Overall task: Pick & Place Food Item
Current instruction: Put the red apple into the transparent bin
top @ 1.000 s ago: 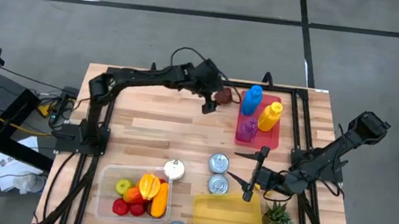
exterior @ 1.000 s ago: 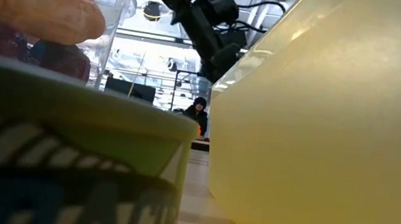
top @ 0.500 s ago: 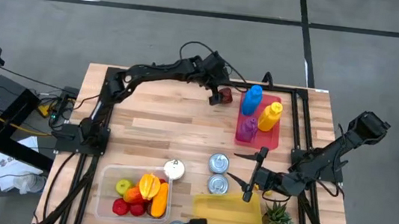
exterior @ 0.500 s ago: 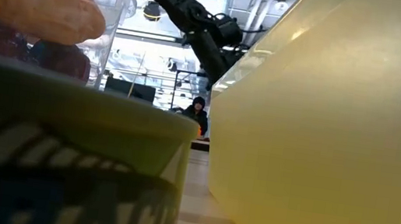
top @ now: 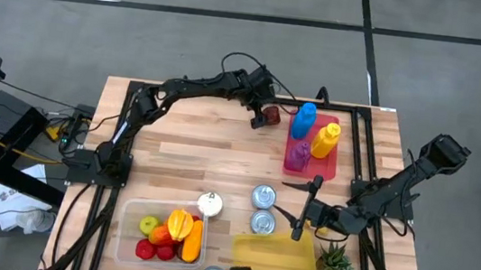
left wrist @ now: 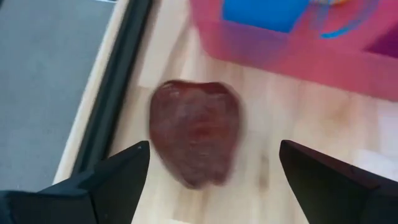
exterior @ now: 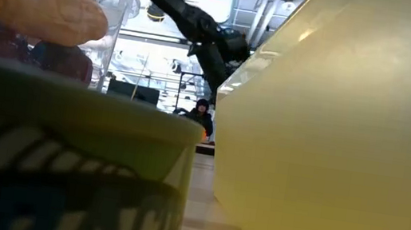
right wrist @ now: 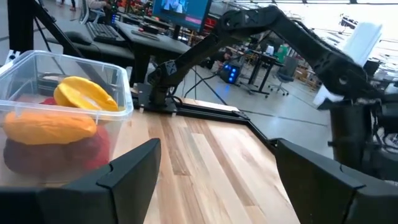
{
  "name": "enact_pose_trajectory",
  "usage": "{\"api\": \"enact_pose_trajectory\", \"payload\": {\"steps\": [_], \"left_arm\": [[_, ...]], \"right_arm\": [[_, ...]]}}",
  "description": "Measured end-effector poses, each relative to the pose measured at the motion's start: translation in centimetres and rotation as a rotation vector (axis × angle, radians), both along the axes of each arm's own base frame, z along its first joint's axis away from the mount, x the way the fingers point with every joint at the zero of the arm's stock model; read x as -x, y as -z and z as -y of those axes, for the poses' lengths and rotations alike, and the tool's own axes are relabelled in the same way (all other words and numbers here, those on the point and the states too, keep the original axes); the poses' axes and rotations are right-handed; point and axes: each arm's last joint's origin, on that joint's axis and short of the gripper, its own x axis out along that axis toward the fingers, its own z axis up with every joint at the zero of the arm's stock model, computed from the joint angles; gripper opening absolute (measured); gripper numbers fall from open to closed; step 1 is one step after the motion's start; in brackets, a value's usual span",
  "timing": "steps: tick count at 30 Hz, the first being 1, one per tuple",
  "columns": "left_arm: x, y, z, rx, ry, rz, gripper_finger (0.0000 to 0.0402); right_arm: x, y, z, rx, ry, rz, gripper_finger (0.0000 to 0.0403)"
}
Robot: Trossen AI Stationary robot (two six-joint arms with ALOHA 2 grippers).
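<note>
Left gripper (top: 263, 118), jaws apart, hovers over a dark red apple (left wrist: 196, 130) upper centre, beside the pink tray (top: 332, 160). Right gripper (top: 297, 216) waits lower right, jaws apart.

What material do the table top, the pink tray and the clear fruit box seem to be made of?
The light plank table top looks like wood with a matt finish: grain and board seams show. The flat pink tray seems plastic, smooth and evenly coloured. The clear fruit box looks like thin glossy plastic, since the fruit shows through its walls.
</note>
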Motion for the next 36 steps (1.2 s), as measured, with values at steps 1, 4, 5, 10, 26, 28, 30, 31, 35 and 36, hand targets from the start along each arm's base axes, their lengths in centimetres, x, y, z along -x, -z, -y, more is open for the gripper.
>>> {"api": "enact_pose_trajectory", "payload": {"steps": [1,4,5,10,26,28,30,31,35,36], "left_arm": [[0.0,-0.6,0.6,-0.004,0.018,0.000,0.0348],[0.0,-4.3,2.7,-0.015,0.085,0.086,0.0336],[0.2,-5.8,3.4,-0.015,0.120,0.145,0.0330],[3.4,-12.1,6.9,-0.049,0.254,0.417,0.0275],[22.2,-8.9,15.4,-0.167,0.220,0.899,0.0035],[23.3,-8.1,15.8,-0.155,0.210,0.900,0.0010],[24.0,-7.6,16.1,-0.149,0.204,0.905,0.0006],[24.4,-7.2,16.3,-0.140,0.200,0.897,0.0007],[25.0,-6.3,16.5,-0.118,0.194,0.887,0.0002],[25.0,-6.1,16.5,-0.112,0.191,0.882,0.0001]], "right_arm": [[0.0,0.0,0.1,0.001,0.011,0.000,0.0304],[-0.2,-0.1,0.3,-0.005,0.031,0.007,0.0304],[-0.3,-0.1,0.5,-0.008,0.037,0.011,0.0304],[-1.0,-0.2,1.7,-0.024,0.092,0.019,0.0298],[-6.5,-4.5,14.0,-0.024,0.263,0.114,0.0227],[-7.2,-5.9,16.4,-0.059,0.282,0.045,0.0191],[-8.2,-7.3,18.8,-0.111,0.294,-0.018,0.0144],[-8.7,-7.9,19.9,-0.131,0.305,-0.055,0.0118],[-10.6,-10.5,23.8,-0.183,0.342,-0.215,0.0019],[-11.2,-10.9,24.7,-0.198,0.349,-0.261,0.0012]]}}
